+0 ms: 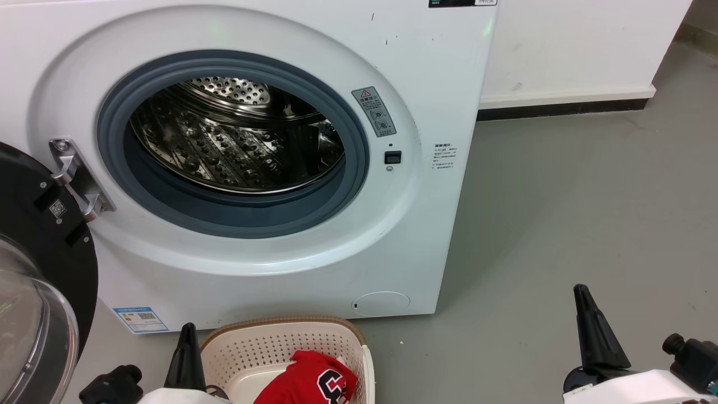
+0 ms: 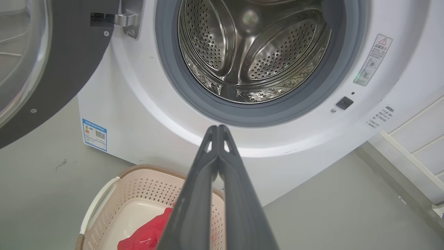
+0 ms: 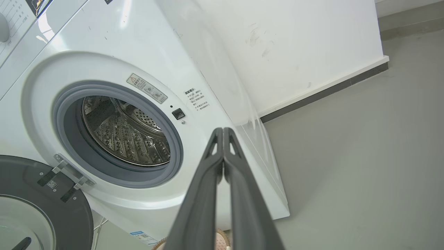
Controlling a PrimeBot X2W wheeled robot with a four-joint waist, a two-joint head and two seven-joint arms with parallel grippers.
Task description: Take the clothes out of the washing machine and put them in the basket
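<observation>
The white washing machine (image 1: 426, 84) stands with its round door (image 1: 39, 269) swung open to the left, and its steel drum (image 1: 235, 140) holds no fabric that I can see. In front of it on the floor sits the cream basket (image 1: 269, 348), with red clothes (image 1: 308, 381) bearing a black-and-white letter emblem lying inside. My left gripper (image 1: 188, 331) is shut with nothing in it, just left of the basket. Its fingertips (image 2: 218, 129) point at the machine's front below the drum. My right gripper (image 1: 580, 292) is shut and empty, out over the floor to the right.
The open glass door (image 2: 41, 62) takes up the space at the left. Grey floor (image 1: 589, 196) stretches to the right of the machine up to a white wall with a dark skirting (image 1: 561, 106).
</observation>
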